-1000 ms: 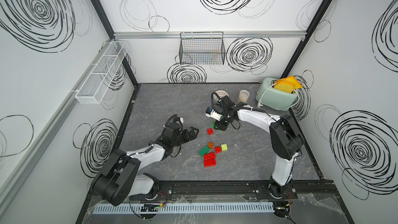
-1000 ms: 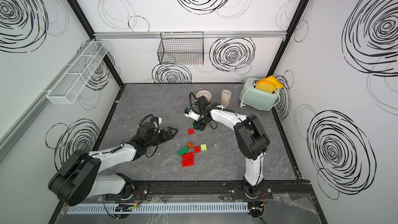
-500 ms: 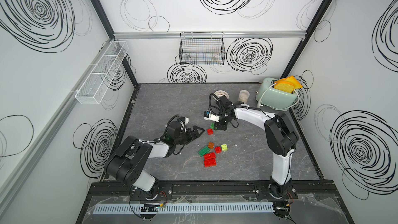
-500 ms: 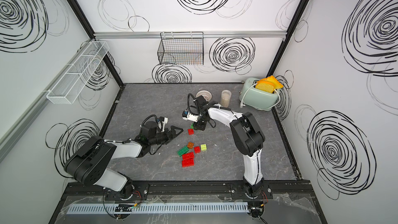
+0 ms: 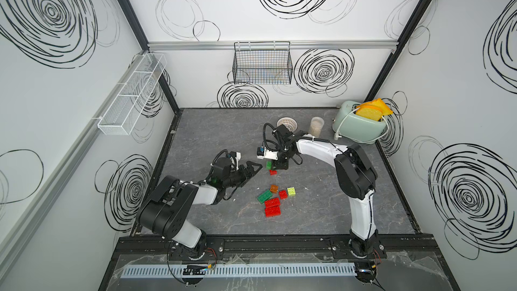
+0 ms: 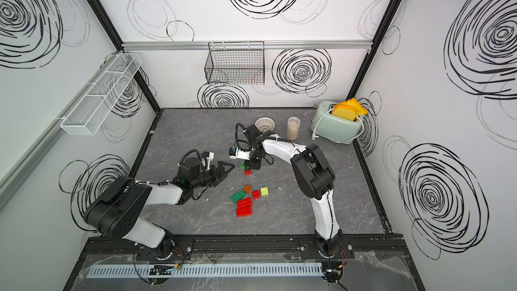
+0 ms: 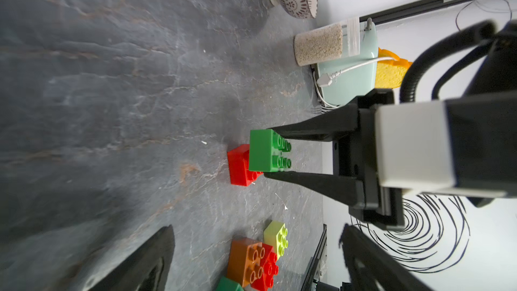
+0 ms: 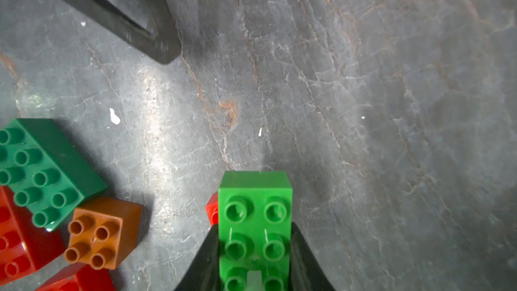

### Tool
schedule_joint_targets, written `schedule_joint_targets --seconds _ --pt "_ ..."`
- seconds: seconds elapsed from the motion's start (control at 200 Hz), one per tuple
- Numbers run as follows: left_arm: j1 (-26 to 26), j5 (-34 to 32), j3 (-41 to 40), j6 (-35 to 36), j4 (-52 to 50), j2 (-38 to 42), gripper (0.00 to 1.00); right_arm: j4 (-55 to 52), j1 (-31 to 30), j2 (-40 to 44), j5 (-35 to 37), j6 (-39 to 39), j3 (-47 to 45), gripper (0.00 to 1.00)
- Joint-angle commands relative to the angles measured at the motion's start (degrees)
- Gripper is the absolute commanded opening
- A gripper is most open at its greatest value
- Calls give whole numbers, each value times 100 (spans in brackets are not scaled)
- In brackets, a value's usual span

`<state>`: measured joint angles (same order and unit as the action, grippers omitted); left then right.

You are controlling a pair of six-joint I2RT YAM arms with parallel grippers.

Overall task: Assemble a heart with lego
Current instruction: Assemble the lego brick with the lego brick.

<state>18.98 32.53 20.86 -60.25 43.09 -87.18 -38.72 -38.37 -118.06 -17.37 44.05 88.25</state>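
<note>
Your grey tabletop [image 5: 223, 141] carries no finished heart yet. I judge the build as early, with pieces laid out rather than joined. Your left gripper [image 5: 255, 171] lies low with its fingers spread wide and nothing between them, aimed toward the right arm's work. Your right gripper [image 7: 268, 153] points down with its fingers clamped on a light green brick [image 8: 254, 208], apart from the main pile on the back-wall side.

That pile sits near the table's middle. It has two long red bricks [image 5: 273, 211] side by side and a dark green long brick [image 5: 262, 196] slanted just beside them. An orange-brown square [image 5: 274, 188], a small red square [image 5: 283, 194] and a lime-yellow square [image 5: 291, 190] lie close by.

Under or just beside the held green brick is another small red brick [image 5: 273, 172], and you cannot tell whether the two are pressed together. What's left is to seat this piece, then bring the rest into the stepped outline.
</note>
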Motion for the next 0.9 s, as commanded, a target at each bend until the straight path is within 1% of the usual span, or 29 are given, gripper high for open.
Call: schedule_joint_targets --seconds 0.0,0.205,0.405,0.61,0.895 --pt "-197 52 -147 -22 -36 381 97 -439 -61 -106 -90 268 227 23" --pt "-457 73 -305 171 -383 802 97 -437 -162 -121 -55 279 83 24" --pt "-584 146 -430 128 -321 862 97 -484 -193 -370 62 340 168 25" --pt "-724 197 -470 182 -448 1005 97 -361 -215 -606 486 385 130 24" --pt "-774 264 -477 231 -434 966 97 -176 -118 -465 581 352 -314 24"
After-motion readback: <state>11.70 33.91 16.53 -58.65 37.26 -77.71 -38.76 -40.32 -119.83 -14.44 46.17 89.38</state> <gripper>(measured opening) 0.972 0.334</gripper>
